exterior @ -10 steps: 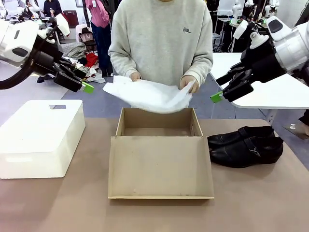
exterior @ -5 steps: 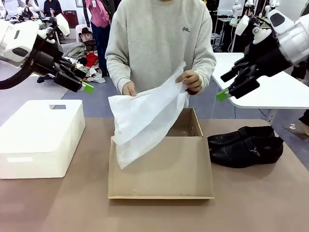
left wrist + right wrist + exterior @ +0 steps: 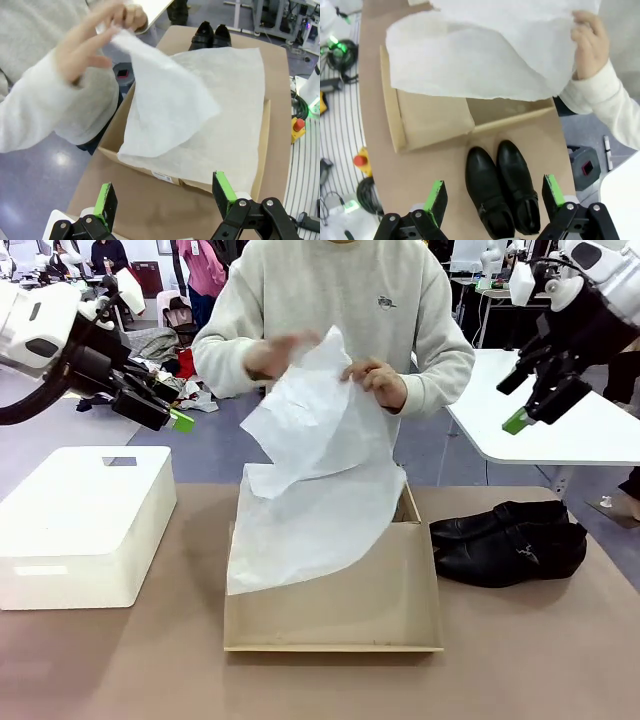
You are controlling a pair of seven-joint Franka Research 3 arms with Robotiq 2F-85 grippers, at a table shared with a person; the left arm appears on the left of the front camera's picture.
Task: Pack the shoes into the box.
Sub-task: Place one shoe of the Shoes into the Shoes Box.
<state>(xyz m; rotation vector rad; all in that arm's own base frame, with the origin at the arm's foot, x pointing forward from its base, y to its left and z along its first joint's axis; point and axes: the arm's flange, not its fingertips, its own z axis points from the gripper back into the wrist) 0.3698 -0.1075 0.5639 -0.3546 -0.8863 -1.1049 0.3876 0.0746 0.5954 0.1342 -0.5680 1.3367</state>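
Box: the tan cardboard box (image 3: 350, 612) is placed at the middle of the table (image 3: 120, 670), and its flap lid is laid open flat toward the robot's side.
Tissue paper: a white sheet of tissue paper (image 3: 320, 490) is held up above the box by the person; its lower part is hung over the box, so that most of the opening and a part of the lid are covered.
Hands: the upper edge of the sheet is pinched by one hand (image 3: 378, 380); the other hand (image 3: 272, 353) is seen blurred at the sheet's top.
Shoes: the black glossy shoes (image 3: 505, 540) are laid side by side on the table, outside the box, just beside it on the robot's right, with the toes turned toward the box.
Left end effector (image 3: 163, 192): it is raised in the air beyond the white plastic bin (image 3: 85, 520); its fingers are spread wide and nothing is held.
Right end effector (image 3: 495, 192): it is raised high, well apart from the shoes; its fingers are spread wide and nothing is held.
Plastic bin: it is set on the table at the robot's left, apart from the box.
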